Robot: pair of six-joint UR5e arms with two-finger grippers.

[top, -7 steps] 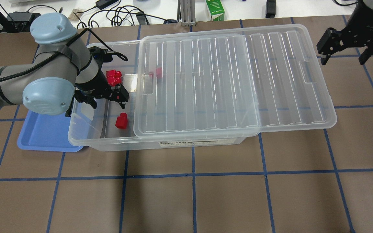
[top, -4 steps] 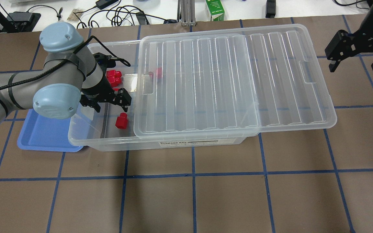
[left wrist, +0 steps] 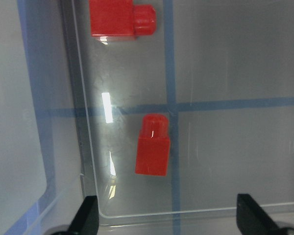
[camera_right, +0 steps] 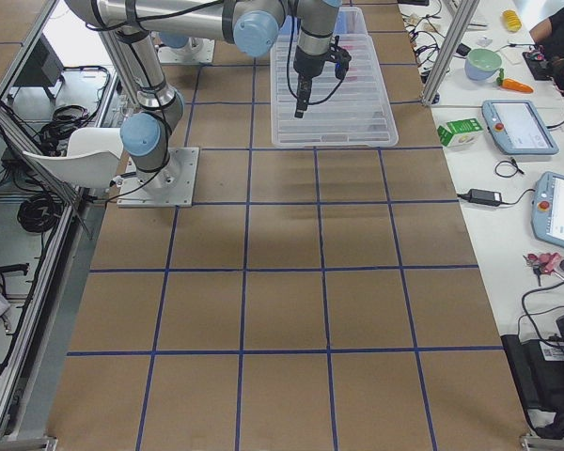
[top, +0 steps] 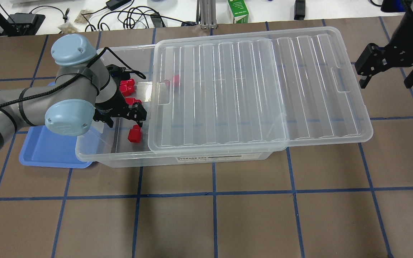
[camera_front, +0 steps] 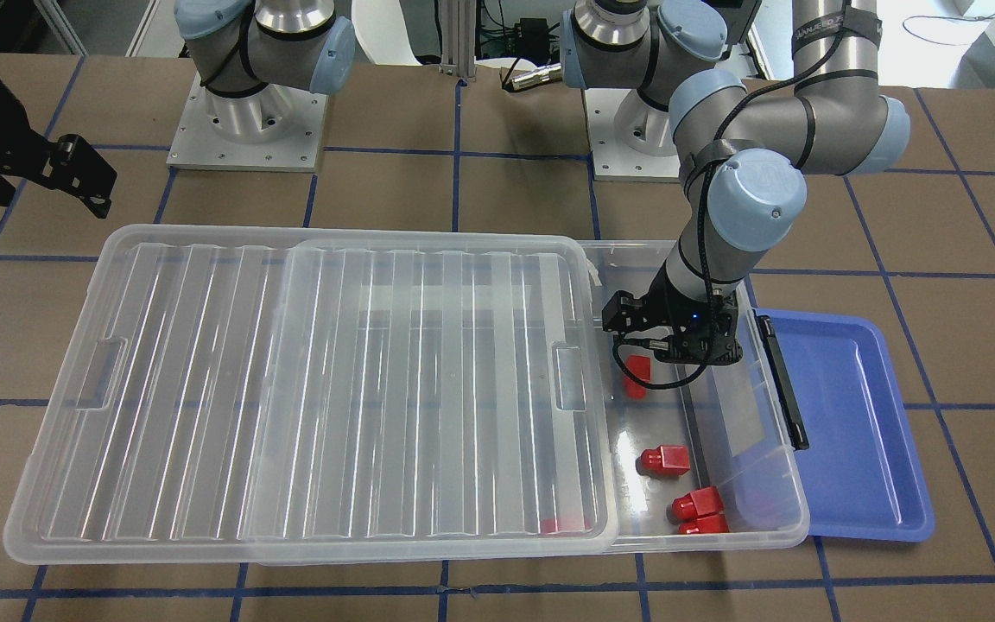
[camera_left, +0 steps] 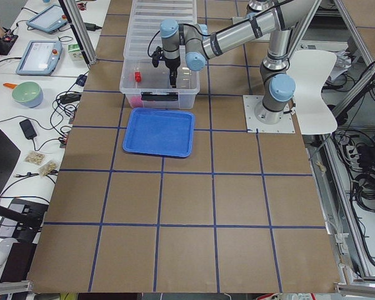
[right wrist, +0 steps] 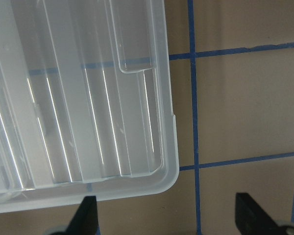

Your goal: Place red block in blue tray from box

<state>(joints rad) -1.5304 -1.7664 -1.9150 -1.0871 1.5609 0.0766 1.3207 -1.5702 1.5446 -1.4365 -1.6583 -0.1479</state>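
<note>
The clear box (top: 99,157) has its ribbed lid (top: 249,89) slid toward my right, so its end by my left arm is uncovered. Several red blocks lie in that end: one (top: 134,133) (camera_front: 636,373) nearest the gripper, a pair (top: 127,86), and one (top: 176,80) under the lid. My left gripper (top: 120,119) (camera_front: 670,344) is open and empty, inside the uncovered end, well above the near block (left wrist: 153,145). The blue tray (top: 48,150) (camera_front: 852,432) lies beside the box's latch end, partly under it. My right gripper (top: 385,71) is open and empty, past the lid's far end.
A black latch bar (camera_front: 781,380) runs along the box's short end next to the tray. A green carton (top: 238,10) and cables lie beyond the table's back edge. The lid's corner (right wrist: 157,171) overhangs the brown mat below my right gripper.
My left gripper has moved down over the box's open end toward the lone red block. My right gripper has shifted slightly and stays open.
</note>
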